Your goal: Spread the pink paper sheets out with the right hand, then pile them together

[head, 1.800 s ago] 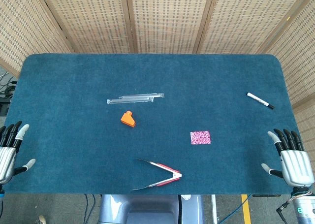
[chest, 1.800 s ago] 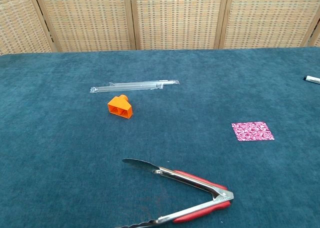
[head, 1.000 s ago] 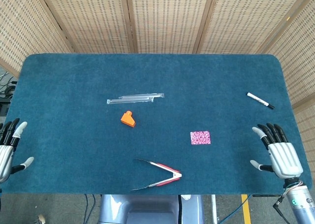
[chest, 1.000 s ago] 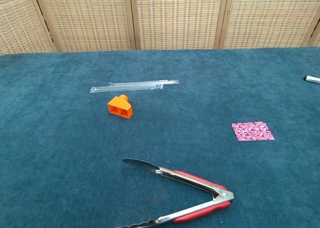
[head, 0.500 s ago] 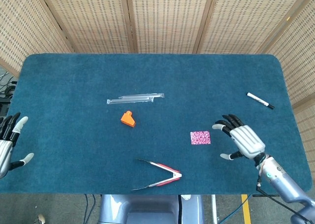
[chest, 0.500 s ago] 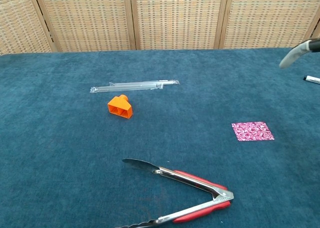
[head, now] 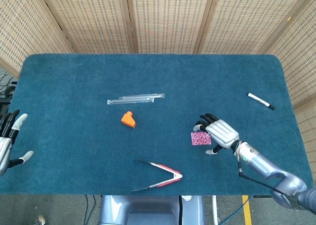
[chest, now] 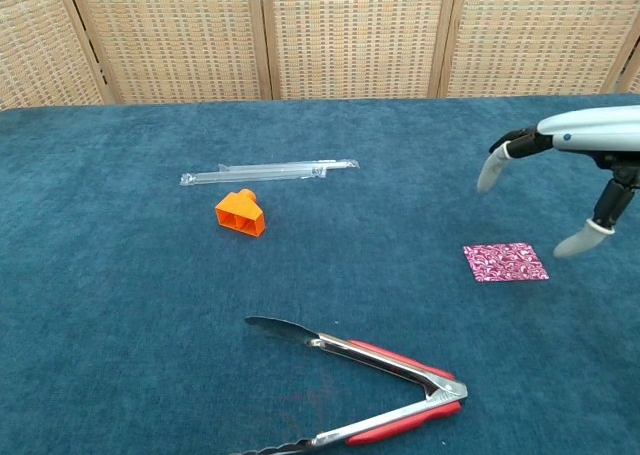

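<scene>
Right hand (head: 220,133), fingers spread and empty, newly arrived over small patterned pink paper stack (head: 201,138), right-near; contact imminent.

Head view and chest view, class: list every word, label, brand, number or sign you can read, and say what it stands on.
No readable text in either view.
Marker pen: any print on its barrel is too small to read.
Pink paper sheets: a swirl pattern only, no letters or numbers.
Orange block, red-handled tongs, clear plastic sleeve: no label shows.
Right hand: no marking can be made out.
</scene>
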`<action>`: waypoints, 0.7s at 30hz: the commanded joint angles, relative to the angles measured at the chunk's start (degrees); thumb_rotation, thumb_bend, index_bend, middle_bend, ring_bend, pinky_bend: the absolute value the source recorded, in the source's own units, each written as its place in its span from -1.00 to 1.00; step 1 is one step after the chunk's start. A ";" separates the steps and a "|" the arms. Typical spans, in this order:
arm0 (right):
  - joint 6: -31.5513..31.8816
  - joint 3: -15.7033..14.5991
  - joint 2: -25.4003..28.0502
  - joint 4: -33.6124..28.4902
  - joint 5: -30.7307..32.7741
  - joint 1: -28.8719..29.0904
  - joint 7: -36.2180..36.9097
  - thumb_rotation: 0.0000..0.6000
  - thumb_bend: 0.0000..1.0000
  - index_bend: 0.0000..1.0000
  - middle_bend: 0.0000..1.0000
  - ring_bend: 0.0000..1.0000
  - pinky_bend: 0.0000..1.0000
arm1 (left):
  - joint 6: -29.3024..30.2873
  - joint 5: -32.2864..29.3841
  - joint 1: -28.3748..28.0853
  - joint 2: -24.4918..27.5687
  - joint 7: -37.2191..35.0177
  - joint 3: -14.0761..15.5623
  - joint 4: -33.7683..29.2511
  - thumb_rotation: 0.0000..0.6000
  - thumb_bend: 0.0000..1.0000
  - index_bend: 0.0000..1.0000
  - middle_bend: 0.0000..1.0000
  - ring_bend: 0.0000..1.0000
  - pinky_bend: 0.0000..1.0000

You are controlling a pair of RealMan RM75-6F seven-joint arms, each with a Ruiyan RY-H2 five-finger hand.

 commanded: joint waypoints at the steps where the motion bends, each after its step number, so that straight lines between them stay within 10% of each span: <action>1: -1.12 -1.00 -1.97 2.36 -0.12 1.10 -2.26 1.00 -0.79 -0.50 -0.60 -1.00 -0.96 | -0.30 -0.37 -0.15 -0.05 -0.05 -0.07 0.14 1.00 -0.97 -1.00 -1.00 -1.00 -1.00; 21: -3.28 -7.03 -6.76 8.88 0.30 2.59 -6.79 1.00 -0.79 -0.50 -0.60 -1.00 -0.96 | -1.02 -1.10 -0.25 -0.54 0.22 0.51 0.39 1.00 -0.97 -1.00 -1.00 -1.00 -1.00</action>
